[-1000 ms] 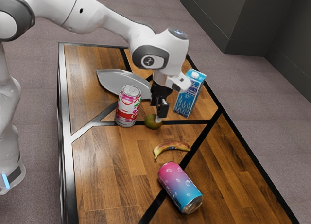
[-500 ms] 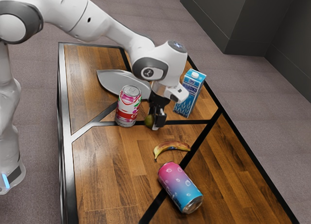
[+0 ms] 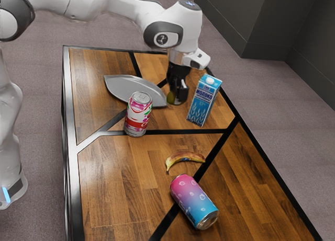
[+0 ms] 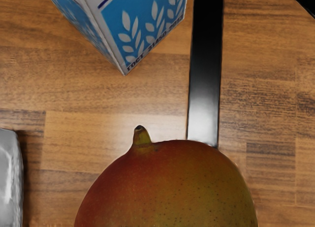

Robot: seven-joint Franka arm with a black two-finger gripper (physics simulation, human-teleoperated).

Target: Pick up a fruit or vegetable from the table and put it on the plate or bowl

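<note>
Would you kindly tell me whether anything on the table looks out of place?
Only the pink can lies on its side, near the banana; the red can and the carton stand upright. Nothing looks spilled. The fruit in the jaws looks intact.

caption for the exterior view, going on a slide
Franka gripper holding a green fruit over the wooden table, between a grey plate and a blue milk carton.

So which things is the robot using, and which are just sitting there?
Using:
- gripper
- fruit held in it

Just sitting there:
- grey plate
- banana
- milk carton
- upright can
- lying can
</note>
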